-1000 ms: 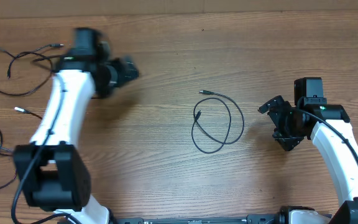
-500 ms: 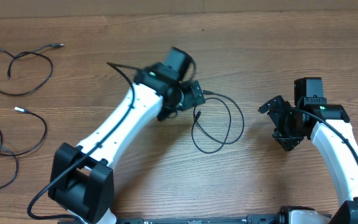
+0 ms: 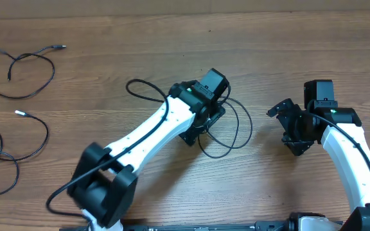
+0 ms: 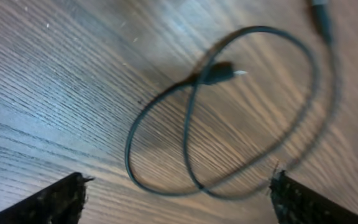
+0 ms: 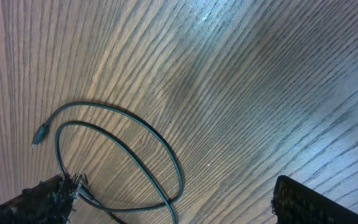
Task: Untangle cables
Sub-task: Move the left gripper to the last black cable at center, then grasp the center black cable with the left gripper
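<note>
The left gripper (image 4: 178, 186) is hanging directly above the middle cable (image 3: 251, 128), its jaws standing wide apart and gripping nothing. That cable is lying on the wooden table (image 3: 140, 38) as a loose loop crossing over itself, with one plug end (image 4: 219, 73) pointing into the loop. The right gripper (image 3: 281, 128) is sitting just right of the middle cable, jaws likewise spread and empty, while an upper cable (image 3: 44, 51) and a lower cable (image 3: 46, 136) are lying well to its left, apart from each other.

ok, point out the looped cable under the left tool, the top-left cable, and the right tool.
looped cable (image 4: 218, 73): left wrist view, on its plug end.
top-left cable (image 3: 56, 47): overhead view, on its plug end.
right tool (image 3: 284, 128): overhead view, midway between its fingertips.
</note>
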